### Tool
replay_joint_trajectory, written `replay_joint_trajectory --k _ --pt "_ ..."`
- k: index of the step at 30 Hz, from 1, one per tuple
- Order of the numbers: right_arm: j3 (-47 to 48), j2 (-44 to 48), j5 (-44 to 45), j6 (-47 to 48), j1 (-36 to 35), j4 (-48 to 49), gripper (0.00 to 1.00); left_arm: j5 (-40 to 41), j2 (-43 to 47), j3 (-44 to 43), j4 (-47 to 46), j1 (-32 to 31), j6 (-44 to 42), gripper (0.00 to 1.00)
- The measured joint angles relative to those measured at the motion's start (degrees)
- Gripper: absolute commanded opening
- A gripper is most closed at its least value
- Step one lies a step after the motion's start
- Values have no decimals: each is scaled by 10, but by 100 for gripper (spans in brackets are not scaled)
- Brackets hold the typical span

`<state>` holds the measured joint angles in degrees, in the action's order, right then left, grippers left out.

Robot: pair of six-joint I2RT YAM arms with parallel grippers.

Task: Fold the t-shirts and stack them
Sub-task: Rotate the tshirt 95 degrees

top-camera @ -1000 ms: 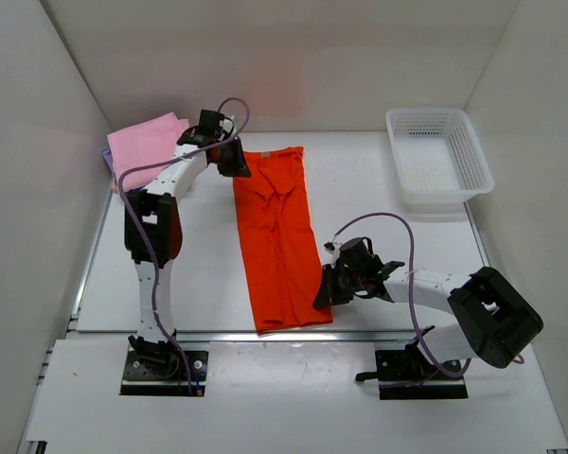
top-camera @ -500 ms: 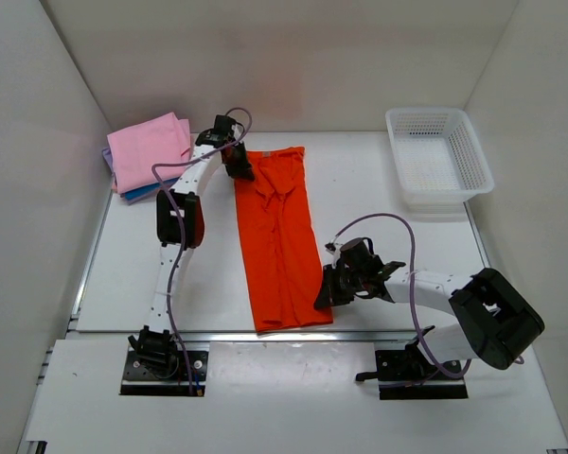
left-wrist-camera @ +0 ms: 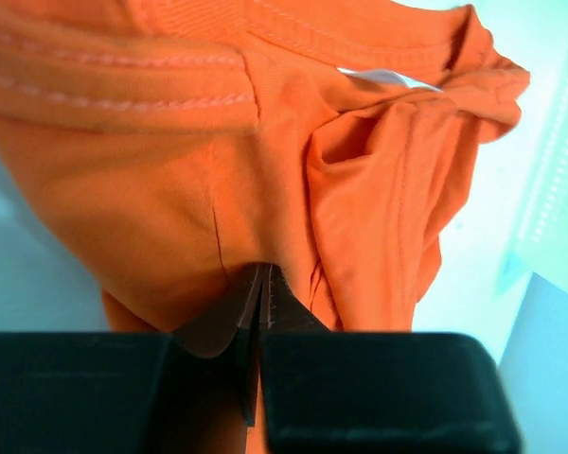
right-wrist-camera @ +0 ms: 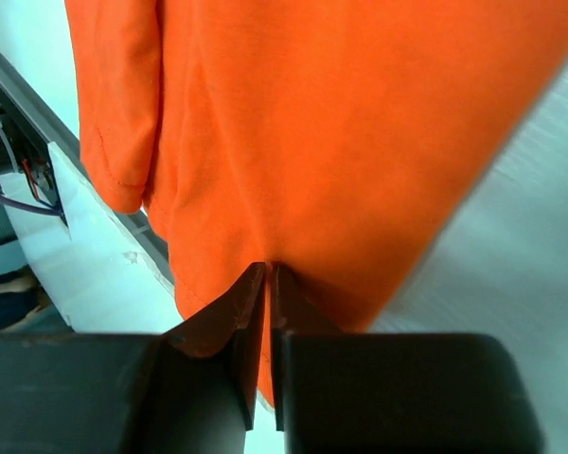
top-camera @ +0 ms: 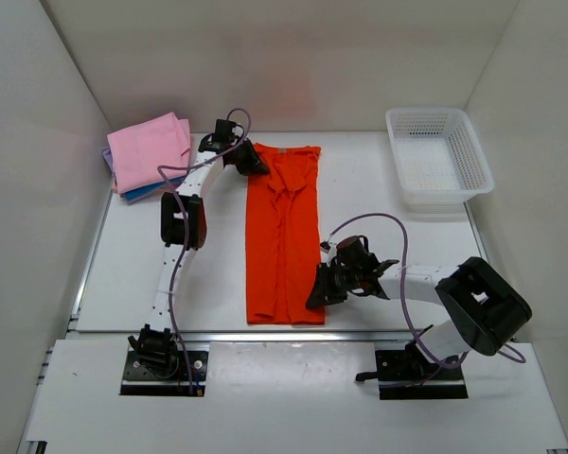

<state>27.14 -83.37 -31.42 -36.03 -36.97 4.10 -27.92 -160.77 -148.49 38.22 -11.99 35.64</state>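
Now | left gripper (left-wrist-camera: 262, 274): pinched shut on orange t-shirt (top-camera: 282, 236) near collar | right gripper (right-wrist-camera: 268, 272): pinched on its near-end edge

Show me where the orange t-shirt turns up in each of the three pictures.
Top external: the orange t-shirt lies as a long strip mid-table.
Left wrist: its collar end fills the frame above the left gripper.
Right wrist: its hem end fills the top.
Shared landmark: the white table under it.
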Motion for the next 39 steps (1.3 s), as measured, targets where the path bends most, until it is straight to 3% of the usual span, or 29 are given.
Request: replay_joint_trajectory --k 2,6,10,13,18,21,26,30,39 --pt "5 5 4 2 -6 -4 22 -21 -7 -9 -9 0 3 23" --pt "49 25 45 22 -12 -80 36 -37 -9 -45 -8 -2 19 22" --pt "135 68 105 48 -16 -160 38 -41 85 13 -21 -3 30 25" --pt "185 94 147 65 -38 -186 37 -36 272 209 -38 -1 14 26" --pt "200 80 204 85 -139 -206 39 -38 665 627 -124 24 -6 25" --pt "200 44 220 92 -187 -216 41 -29 817 776 -113 40 -27 26" --pt "215 -18 240 95 -227 -221 43 -16 937 931 -74 42 -58 26" --pt "259 -69 249 95 -255 -217 42 -1 1009 987 -34 55 -63 26" --pt "319 -138 261 97 -290 -200 41 7 1085 986 -32 73 -47 25"
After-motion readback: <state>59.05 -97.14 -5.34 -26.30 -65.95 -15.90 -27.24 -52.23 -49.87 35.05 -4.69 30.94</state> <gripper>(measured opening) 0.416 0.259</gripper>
